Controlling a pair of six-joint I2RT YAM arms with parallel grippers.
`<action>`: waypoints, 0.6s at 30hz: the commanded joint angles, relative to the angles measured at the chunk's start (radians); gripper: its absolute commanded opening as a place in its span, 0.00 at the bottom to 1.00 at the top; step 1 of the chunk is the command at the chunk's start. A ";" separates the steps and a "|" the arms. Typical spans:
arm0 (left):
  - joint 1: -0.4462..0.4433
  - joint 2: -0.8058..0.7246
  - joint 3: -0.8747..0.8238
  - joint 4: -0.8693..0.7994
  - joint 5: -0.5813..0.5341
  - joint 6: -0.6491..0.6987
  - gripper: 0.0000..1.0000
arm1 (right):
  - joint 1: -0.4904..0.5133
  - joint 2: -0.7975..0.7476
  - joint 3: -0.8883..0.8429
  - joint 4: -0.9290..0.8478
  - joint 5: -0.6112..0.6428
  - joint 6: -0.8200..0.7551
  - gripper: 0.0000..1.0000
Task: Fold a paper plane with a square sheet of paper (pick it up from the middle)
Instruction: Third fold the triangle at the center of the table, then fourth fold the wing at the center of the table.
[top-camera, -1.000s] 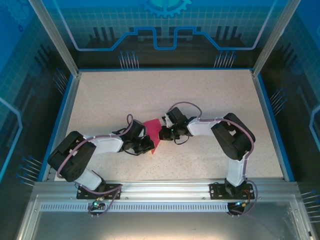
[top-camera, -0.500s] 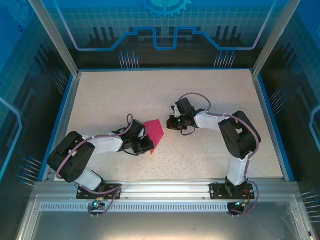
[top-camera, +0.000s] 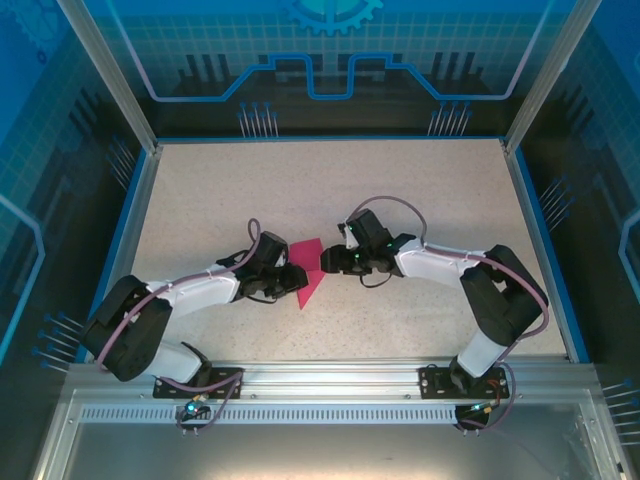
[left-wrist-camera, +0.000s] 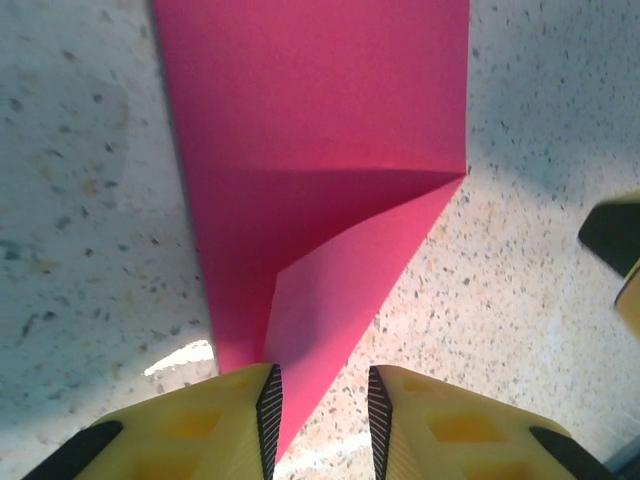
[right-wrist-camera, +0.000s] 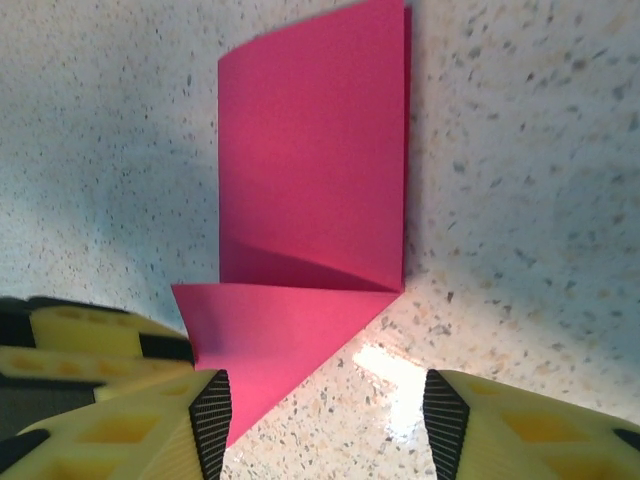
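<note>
Two grippers, nothing grasped, at folded pink paper (left-wrist-camera: 310, 130): left gripper (left-wrist-camera: 320, 405) slightly agape, right gripper (right-wrist-camera: 325, 415) wide.

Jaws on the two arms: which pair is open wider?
Those on the right arm: a wide gap shows between them. Those on the left arm stand close together, with a tip of the pink paper in the narrow gap.

One folded pink sheet (top-camera: 309, 272); two arms (top-camera: 195, 291); four yellow fingers (left-wrist-camera: 205, 425); one table (top-camera: 400, 180)

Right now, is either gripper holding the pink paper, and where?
Nothing is held: the left gripper and the right gripper both stand open, each at a corner of the paper.
</note>
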 joint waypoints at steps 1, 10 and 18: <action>0.008 0.025 0.030 0.008 -0.065 0.022 0.30 | 0.015 0.031 0.000 0.031 -0.001 0.042 0.57; 0.011 0.094 0.043 -0.018 -0.096 0.035 0.24 | 0.028 0.117 0.039 0.065 -0.054 0.074 0.54; 0.013 0.124 0.056 -0.059 -0.126 0.027 0.20 | 0.035 0.158 0.066 0.074 -0.068 0.094 0.51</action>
